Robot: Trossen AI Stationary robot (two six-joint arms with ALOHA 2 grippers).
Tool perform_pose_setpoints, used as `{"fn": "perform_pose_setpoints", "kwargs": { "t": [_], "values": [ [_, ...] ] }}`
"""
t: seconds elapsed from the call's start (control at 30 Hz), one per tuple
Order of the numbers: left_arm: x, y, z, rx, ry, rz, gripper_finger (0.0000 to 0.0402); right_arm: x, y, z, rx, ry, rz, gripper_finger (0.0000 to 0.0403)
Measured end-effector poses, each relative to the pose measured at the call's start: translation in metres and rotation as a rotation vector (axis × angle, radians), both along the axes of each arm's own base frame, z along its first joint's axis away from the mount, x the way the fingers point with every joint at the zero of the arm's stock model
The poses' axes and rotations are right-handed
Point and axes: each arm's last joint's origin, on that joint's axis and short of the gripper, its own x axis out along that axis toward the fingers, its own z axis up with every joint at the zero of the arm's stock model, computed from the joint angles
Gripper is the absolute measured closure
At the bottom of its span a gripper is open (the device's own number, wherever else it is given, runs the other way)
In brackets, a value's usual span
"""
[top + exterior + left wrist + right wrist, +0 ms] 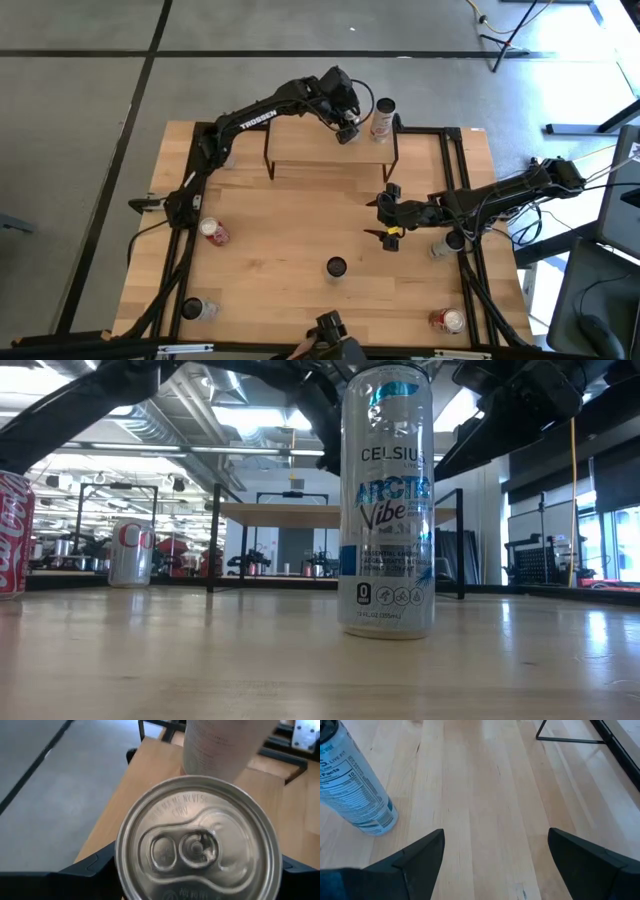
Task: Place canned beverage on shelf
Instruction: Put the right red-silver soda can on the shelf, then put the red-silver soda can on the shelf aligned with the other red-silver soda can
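Observation:
My left gripper [348,128] is at the far right of the shelf [330,150], shut on a silver can whose top [197,845] fills the left wrist view. A second pale can [383,118] stands upright on the shelf top just beyond it and also shows in the left wrist view [225,745]. The shelf stands on thin black legs in the low view [340,515]. My right gripper [388,212] is open and empty over the middle of the table. A tall white-and-blue can [387,500] stands on the table near it and shows in the right wrist view [355,785]. My left gripper holds the silver can between its two fingers [90,867], one on each opposite side of the wall [122,870] below the top rim. The can is upright with its top up. The fingers come steeply from above. The can's own top hides the contact and its base.
Several more cans stand on the table: a red one [213,232] at the left, one [195,308] at the near left, one [445,243] at the right and a red one [450,320] at the near right. A black frame [460,160] runs along the table's sides.

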Motion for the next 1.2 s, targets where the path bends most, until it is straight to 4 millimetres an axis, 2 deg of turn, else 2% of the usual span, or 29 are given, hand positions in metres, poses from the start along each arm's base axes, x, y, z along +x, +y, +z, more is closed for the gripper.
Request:
{"fn": "perform_pose_setpoints", "kwargs": {
  "t": [0.5, 0.77, 0.9, 1.07, 1.2],
  "values": [
    [0.003, 0.0, 0.0, -0.001, -0.02, 0.018, 0.0119, 0.0, 0.0, 0.0, 0.0, 0.001, 0.0, 0.0063],
    [0.004, 0.0, 0.0, 0.01, -0.028, 0.012, 0.0068, 0.0, 0.0, 0.0, 0.0, 0.001, 0.0, 0.0063],
    [0.002, -0.001, 0.004, 0.012, -0.025, 0.015, 0.0057, 0.0, 0.0, 0.0, 0.0, 0.001, 0.0, 0.0063],
    [-0.015, -0.01, 0.039, 0.044, -0.075, 0.03, 0.0056, 0.0, 0.0, 0.0, -0.001, 0.002, -0.001, 0.0063],
    [-0.034, -0.028, 0.066, 0.032, -0.079, 0.035, 0.0055, 0.0, 0.0, 0.0, -0.001, 0.004, 0.0, 0.0063]
  ]
}}
